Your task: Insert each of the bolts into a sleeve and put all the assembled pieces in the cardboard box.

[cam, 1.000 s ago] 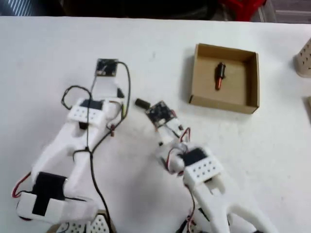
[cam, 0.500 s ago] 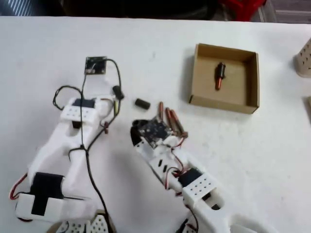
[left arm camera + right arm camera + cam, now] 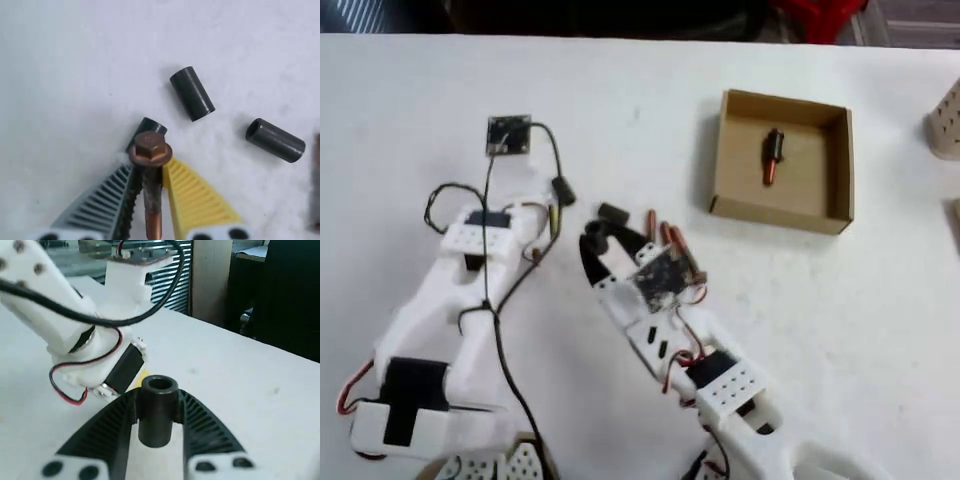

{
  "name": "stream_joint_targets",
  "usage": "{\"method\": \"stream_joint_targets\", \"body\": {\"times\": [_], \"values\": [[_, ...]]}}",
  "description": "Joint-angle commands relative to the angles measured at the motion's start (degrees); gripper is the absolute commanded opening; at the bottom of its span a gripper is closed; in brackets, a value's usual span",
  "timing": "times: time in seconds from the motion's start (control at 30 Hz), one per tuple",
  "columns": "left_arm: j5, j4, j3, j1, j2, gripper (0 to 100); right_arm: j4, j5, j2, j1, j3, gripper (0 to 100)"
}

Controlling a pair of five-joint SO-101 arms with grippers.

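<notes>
L pincer: mine, clamped on the held bolt. Grey finger on one side, yellow finger on the other, both tight vs. the shank.
Held bolt: copper. Hex head sticks out past my fingertips, shank runs back btw. the fingers.
Hidden sleeve: black, right behind the hex head and mostly covered by it. Can't tell if the two touch.
Near sleeves: two more black ones lying on their sides on the table. One is beyond the bolt head. The other is off to the yellow-finger side w/ its open end showing. They lie apart from each other.
R pincer: also mine, clamped on the held sleeve, a black ribbed finger on each side.
Held sleeve: black tube, upright, open end up, top poking above my fingertips. Can't tell if its base is off the table.
L arm: white w/ black and red cables, just beyond the held sleeve.
Loose sleeve: black, on its side, just past the R pincer's tips.
Loose bolts: three, copper, side by side, just beside the R pincer on the box side.
Cardboard box: open top, well apart from both pincers, off to my right.
Assembled piece: one bolt in a black sleeve, lying inside the box.
Table: white.
</notes>
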Motion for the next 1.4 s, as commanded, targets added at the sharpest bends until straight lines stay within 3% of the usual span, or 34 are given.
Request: {"method": "stream_joint_targets", "body": {"times": [0.0, 0.27, 0.43, 0.57, 0.73, 0.9, 1.1, 1.37], "values": [[-0.79, -1.58, -0.62, -0.40, -3.47, 2, -6.90, -7.56, 1.45, 0.22, -0.62, 1.8], [-0.79, -4.40, -0.70, -1.01, -3.91, 2, -22.11, -7.65, 17.36, 0.31, -1.05, 1.8], [-0.79, -7.56, 0.35, -1.01, -12.62, 2, -26.86, -7.56, 23.08, 0.31, -1.05, 1.8], [-1.14, -12.13, 5.54, 3.21, -22.73, 2, -27.21, -7.56, 23.34, 0.31, -0.79, 1.7], [-9.85, -17.76, 15.21, 11.56, -35.91, 2, -27.12, -7.56, 23.60, 0.31, -0.70, 1.7], [-9.93, -17.76, 17.76, 17.10, -44.97, 2, -27.03, -7.56, 23.43, 0.31, -0.70, 1.7], [-7.21, -17.58, 17.76, 18.24, -48.04, 2, -27.03, -7.56, 23.43, 0.40, -0.70, 1.7], [-7.21, -9.76, 19.34, 20.79, -53.93, 2, -27.03, -7.56, 23.60, 0.40, -0.70, 1.7]]}}
